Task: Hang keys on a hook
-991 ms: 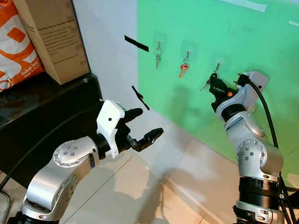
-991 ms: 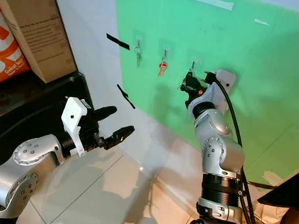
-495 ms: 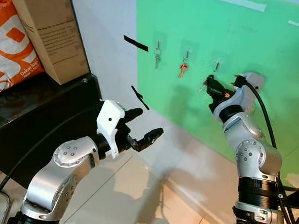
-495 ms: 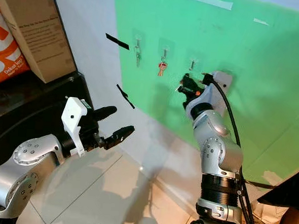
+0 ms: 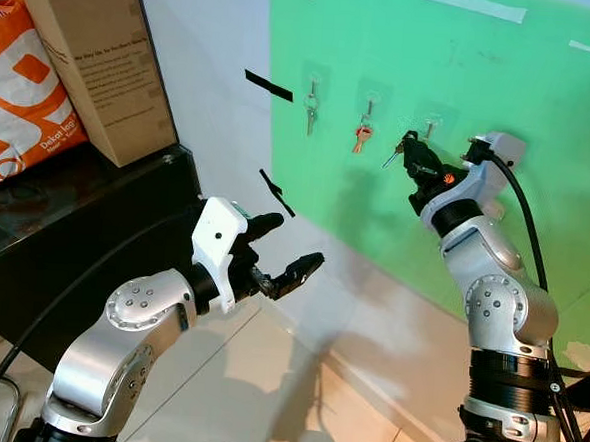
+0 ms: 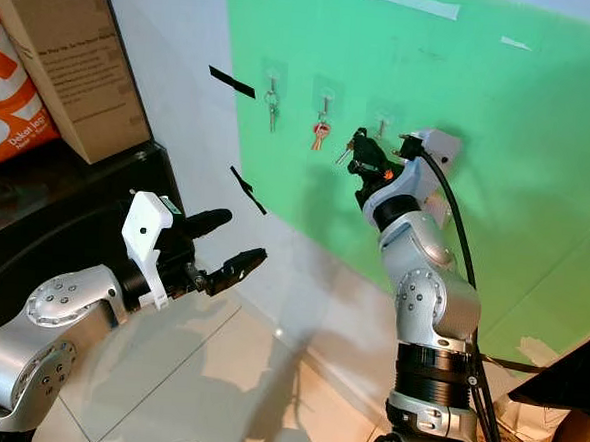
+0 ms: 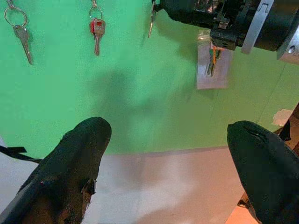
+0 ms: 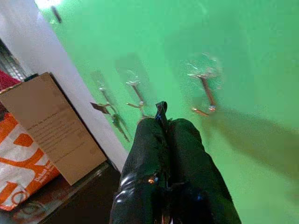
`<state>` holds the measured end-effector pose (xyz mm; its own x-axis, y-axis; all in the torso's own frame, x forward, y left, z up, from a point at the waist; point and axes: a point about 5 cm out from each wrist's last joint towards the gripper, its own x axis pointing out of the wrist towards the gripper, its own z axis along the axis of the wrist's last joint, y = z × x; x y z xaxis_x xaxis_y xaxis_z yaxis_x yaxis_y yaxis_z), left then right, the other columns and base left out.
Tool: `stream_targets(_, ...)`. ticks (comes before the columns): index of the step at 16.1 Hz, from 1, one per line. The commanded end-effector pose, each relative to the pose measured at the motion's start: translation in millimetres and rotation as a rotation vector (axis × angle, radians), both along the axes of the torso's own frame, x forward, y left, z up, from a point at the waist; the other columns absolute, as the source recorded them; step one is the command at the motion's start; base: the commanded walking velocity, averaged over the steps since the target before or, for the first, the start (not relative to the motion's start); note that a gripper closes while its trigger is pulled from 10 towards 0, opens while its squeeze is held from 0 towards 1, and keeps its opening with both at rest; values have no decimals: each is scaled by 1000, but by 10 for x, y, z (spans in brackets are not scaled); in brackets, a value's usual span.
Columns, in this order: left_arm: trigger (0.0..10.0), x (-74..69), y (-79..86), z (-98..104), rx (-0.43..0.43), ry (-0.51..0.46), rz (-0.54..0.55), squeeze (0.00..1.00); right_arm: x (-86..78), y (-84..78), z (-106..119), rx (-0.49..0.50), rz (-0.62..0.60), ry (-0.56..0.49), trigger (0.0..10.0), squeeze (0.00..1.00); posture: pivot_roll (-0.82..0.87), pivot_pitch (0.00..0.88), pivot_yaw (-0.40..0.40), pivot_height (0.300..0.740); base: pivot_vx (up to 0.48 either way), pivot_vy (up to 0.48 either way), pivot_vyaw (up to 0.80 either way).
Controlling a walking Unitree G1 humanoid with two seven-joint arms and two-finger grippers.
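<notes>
- Two sets of keys already hang on the green wall [image 5: 504, 84]: a silver key [image 5: 311, 110] and a red key [image 5: 362, 135], each on its own hook.
- One hook [image 5: 430, 124] is bare, the third one, nearer the wall's right edge.
- One more key [image 5: 394, 155] is pinched tight in the right gripper [image 5: 412, 148].
- A moment ago that gripper was lower, under the bare hook. Now it has gone up and a bit left, so the key sits just beside the hook, not on it yet.
- The left gripper [image 5: 281, 252] waits down low, spread wide, holding nothing.
</notes>
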<state>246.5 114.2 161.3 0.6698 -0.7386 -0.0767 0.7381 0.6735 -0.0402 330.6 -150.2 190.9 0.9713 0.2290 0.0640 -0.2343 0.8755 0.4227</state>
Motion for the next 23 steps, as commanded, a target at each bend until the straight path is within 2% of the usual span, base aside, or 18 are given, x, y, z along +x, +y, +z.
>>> stream_targets(1,10000,-15,-2,28,4,-9,-2,0,30,-14,38,12,-22,-1,10000,0,40,0,51,740,0,0,0)
stream_targets(4,10000,-16,-1,29,4,-8,-3,0,61,-78,-14,23,-76,35,10000,0,41,0,52,740,0,0,0)
stream_targets(8,10000,-18,2,30,4,-8,-5,0,70,-124,13,64,-98,27,10000,0,40,0,55,740,0,0,0)
stream_targets(11,10000,-16,0,31,4,-8,-8,0,59,-107,19,53,-60,20,10000,0,40,0,54,740,0,0,0)
stream_targets(16,10000,-18,-2,31,5,-7,-9,0,17,32,2,30,48,26,10000,0,42,0,52,740,0,0,0)
stream_targets(19,10000,-19,-1,32,5,-8,-9,0,21,23,53,58,41,3,10000,0,42,0,53,740,0,0,0)
stream_targets(23,10000,-22,-3,35,4,-8,-11,0,45,-69,84,99,-16,0,10000,0,42,0,54,740,0,0,0)
